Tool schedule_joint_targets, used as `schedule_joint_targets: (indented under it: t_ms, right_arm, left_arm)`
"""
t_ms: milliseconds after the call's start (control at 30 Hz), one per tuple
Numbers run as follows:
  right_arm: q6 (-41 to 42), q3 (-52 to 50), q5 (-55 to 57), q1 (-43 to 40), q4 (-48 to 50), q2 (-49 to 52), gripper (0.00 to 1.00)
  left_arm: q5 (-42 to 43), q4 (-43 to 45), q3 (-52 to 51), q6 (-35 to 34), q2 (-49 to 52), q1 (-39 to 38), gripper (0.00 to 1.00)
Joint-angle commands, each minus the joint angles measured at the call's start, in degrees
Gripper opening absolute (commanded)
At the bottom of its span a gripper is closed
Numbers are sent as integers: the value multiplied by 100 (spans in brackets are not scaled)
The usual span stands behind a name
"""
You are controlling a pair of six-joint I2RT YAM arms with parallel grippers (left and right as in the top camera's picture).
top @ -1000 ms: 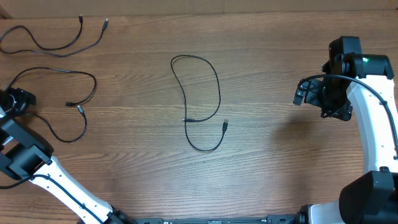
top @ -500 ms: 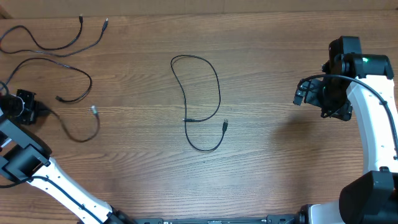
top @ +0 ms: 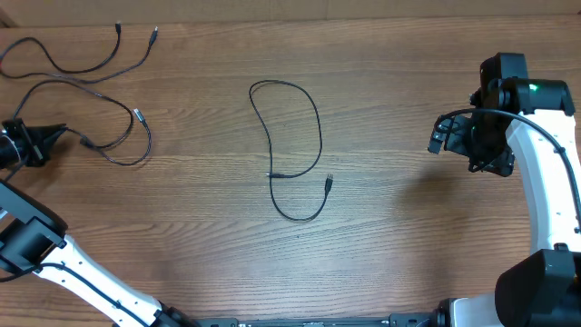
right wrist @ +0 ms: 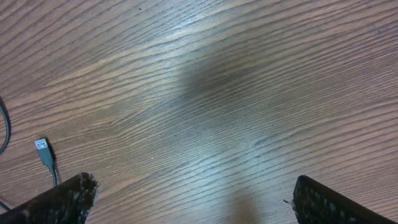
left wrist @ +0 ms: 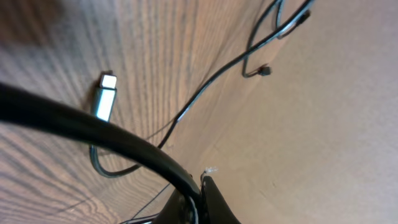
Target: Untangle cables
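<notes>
Black and thin, the left cable [top: 147, 138] runs into our left gripper [top: 58, 131] at the frame's left edge, fingers pinched tight on it. Our right gripper [top: 438, 138], far right, gapes wide and holds nothing.

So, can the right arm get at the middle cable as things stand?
Probably yes: only bare table lies between the open right gripper and the middle cable, and nothing blocks the way.

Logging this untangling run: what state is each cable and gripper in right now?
Thin black cable at the top left: slack, lying free.
Thin black cable at the left: gripped, trailing on the table.
Thin black looped cable in the centre: slack, lying free.
Left gripper: shut on the left cable.
Right gripper: open, empty.
</notes>
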Motion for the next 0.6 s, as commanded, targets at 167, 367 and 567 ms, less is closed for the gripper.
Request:
schedule_joint_targets:
  t_ms: [167, 367, 567]
  right_arm:
    - [-9, -13, 55, -15, 11, 7, 100]
    - [-9, -13, 55, -15, 11, 7, 100]
    - [-9, -13, 55, -15, 11, 7, 100]
  left_arm:
    - [-737, 129, -39, 590, 59, -221, 53]
    - [-831, -55, -26, 1698, -85, -114, 46]
    - [-2638, -334, 595, 2271, -531, -706, 53]
